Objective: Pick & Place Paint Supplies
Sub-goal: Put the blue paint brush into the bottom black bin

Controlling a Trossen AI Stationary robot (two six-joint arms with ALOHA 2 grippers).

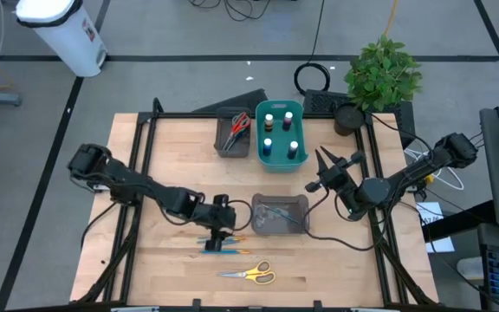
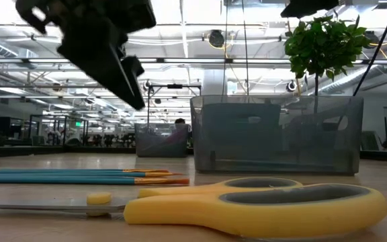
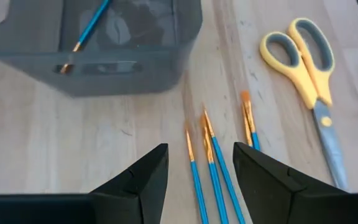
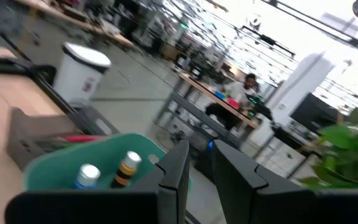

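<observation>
Several thin blue brushes with orange tips [image 3: 213,163] lie side by side on the wooden table near its front. My left gripper [image 3: 197,152] hovers open just above their tip ends and touches nothing; in the high view it [image 1: 219,225] sits left of a dark grey tray [image 1: 260,203]. That tray [image 3: 104,68] holds one more brush [image 3: 92,22]. Yellow-handled scissors [image 1: 251,274] lie flat near the front edge. My right gripper [image 1: 323,165] waits raised at the right, pointing level toward the teal bin [image 4: 104,155], with only a narrow gap between its fingers and nothing in it.
The teal bin [image 1: 259,130] at the back centre holds several small paint bottles [image 1: 280,130]. A second grey tray [image 1: 223,146] left of it holds scissors [image 1: 239,123]. A potted plant [image 1: 384,69] stands at the back right corner. Bare wood lies left of the brushes.
</observation>
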